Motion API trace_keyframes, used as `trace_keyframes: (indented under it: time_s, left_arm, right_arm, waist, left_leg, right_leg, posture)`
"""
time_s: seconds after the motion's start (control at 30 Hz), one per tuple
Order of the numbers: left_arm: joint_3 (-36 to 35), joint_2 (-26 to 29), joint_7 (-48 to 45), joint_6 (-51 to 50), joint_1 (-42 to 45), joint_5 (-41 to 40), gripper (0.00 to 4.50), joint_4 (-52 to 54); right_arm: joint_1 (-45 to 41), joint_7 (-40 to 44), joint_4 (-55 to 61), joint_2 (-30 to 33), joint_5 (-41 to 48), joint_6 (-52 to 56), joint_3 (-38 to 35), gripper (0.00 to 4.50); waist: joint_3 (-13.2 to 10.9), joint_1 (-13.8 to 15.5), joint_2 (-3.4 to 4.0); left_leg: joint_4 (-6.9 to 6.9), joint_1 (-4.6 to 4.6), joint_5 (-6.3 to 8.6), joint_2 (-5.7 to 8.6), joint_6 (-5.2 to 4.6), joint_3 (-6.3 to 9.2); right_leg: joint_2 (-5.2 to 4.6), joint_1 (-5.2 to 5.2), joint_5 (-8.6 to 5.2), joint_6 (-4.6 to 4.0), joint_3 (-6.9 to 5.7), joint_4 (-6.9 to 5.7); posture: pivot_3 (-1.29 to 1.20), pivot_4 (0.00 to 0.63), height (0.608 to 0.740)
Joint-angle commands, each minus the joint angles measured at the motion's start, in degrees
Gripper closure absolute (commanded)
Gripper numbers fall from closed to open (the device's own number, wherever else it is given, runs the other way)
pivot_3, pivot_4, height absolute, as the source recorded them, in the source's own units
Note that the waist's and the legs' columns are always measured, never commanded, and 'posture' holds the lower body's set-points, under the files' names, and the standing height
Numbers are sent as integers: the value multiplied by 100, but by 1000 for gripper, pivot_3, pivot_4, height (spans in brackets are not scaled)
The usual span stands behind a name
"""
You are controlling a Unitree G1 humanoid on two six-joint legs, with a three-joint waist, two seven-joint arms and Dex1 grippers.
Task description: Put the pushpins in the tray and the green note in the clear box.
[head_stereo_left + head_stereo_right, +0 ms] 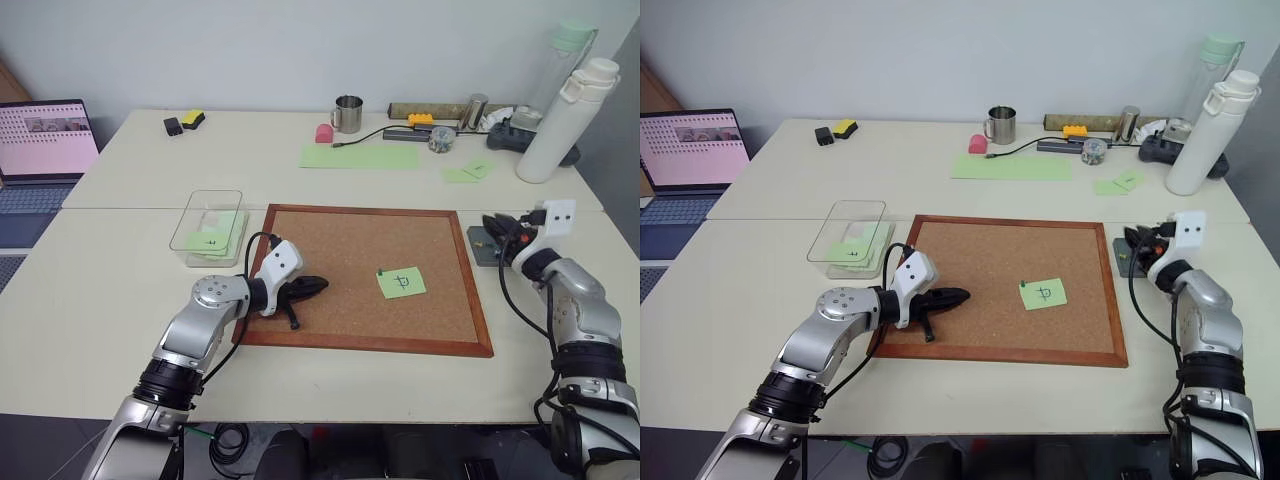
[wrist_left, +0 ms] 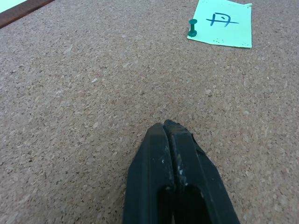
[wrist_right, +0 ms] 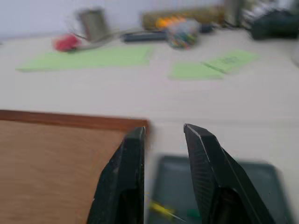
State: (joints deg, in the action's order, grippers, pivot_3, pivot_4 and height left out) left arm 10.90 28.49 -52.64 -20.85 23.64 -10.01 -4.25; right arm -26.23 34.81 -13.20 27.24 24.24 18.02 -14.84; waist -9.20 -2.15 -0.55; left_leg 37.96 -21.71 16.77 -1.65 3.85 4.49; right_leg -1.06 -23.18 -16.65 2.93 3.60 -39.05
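Green pushpin [image 1: 381, 270] and green note [image 1: 402, 283] remain on corkboard [image 1: 340, 250]; yellow pin [image 3: 161, 211] in tray [image 3: 224, 186] beside it. Left end effector [image 1: 318, 285] closed, empty; right end effector [image 3: 163, 135] parted, empty.

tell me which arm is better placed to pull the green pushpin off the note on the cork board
Left, probably. Its shut pincer already rests on the cork board, pointing toward the green pushpin on the green note. The right pincer, open, hovers over the tray.

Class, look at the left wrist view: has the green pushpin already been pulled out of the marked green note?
No. The green pushpin stands at the corner of the green note on the cork board.
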Motion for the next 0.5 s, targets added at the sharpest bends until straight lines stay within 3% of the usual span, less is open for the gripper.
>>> trace_keyframes:
  time_s: [0.03, 0.27, 0.5]
  left_arm:
    - [35, 18, -2, -5, -25, 58, 4500, -31]
    - [49, 19, -17, 12, -41, 64, 4500, -15]
    - [58, 22, -30, 2, -58, 70, 4500, 29]
  right_arm:
    - [516, 516, 1436, 3, 252, 573, 718, 3138]
    - [867, 532, 2366, -186, -291, 513, 1866, 3138]
    - [712, 326, 1992, -458, -750, 536, 2343, 3138]
  waist:
    - [1, 10, -1]
    - [0, 22, -1]
    - [0, 21, -2]
  left_leg:
    - [0, 0, 0, 0, 0, 1]
    - [3, 0, 0, 3, 0, 2]
    - [3, 1, 0, 3, 0, 3]
  right_leg:
    - [0, 0, 0, 0, -1, 0]
    - [0, 0, 0, 0, -2, -1]
    - [0, 0, 0, 0, -2, 0]
  posture:
    - [0, 150, 740]
    - [0, 150, 740]
    - [0, 150, 740]
